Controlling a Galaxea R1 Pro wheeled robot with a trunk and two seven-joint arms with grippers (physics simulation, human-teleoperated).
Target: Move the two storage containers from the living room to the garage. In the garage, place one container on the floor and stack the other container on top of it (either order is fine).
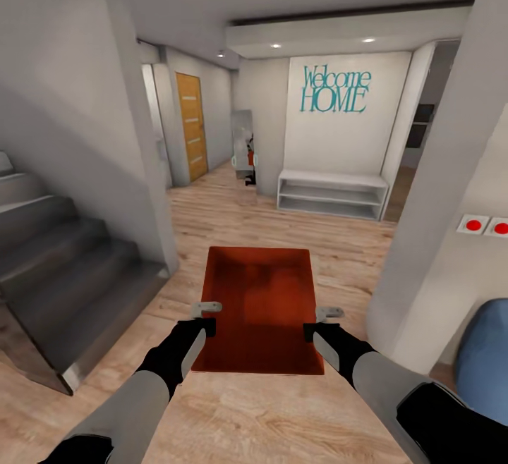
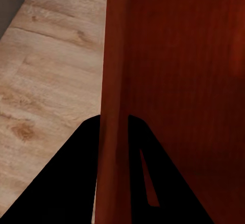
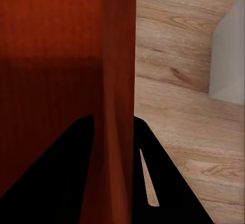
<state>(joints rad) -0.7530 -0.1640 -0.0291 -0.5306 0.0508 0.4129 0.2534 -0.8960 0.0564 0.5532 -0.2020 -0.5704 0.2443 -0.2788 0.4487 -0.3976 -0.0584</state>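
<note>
Arms: both reach forward from the body, dark forearms low in the head view, one on each side of the load, so the weight hangs evenly between them.
Left gripper (image 1: pixel 206 317): pinched shut over the bin's left wall; the left wrist view shows one black finger (image 2: pixel 66 183) outside the wall and one inside, the wall running straight up between them.
Right gripper (image 1: pixel 319 323): clamped the same way on the opposite wall, fingers (image 3: pixel 56 178) either side of it.
Bin (image 1: pixel 261 305): an orange-red, open-topped container, held level above the plank floor (image 1: pixel 282 422) just ahead of the robot, mouth up. I see a single bin here.
Why held so: I'd judge gripping both long walls keeps it from tipping while the base rolls.
Surroundings: a grey staircase (image 1: pixel 56 266) on the left, a white pillar (image 1: pixel 451 189) on the right, a white shelf (image 1: pixel 331 194) under a "Welcome HOME" sign (image 1: pixel 336 89) ahead.
Door: a honey-wood door (image 1: pixel 191 125) stands further down the hall on the left.
Stage: carrying, by my reckoning; nothing set down yet.
</note>
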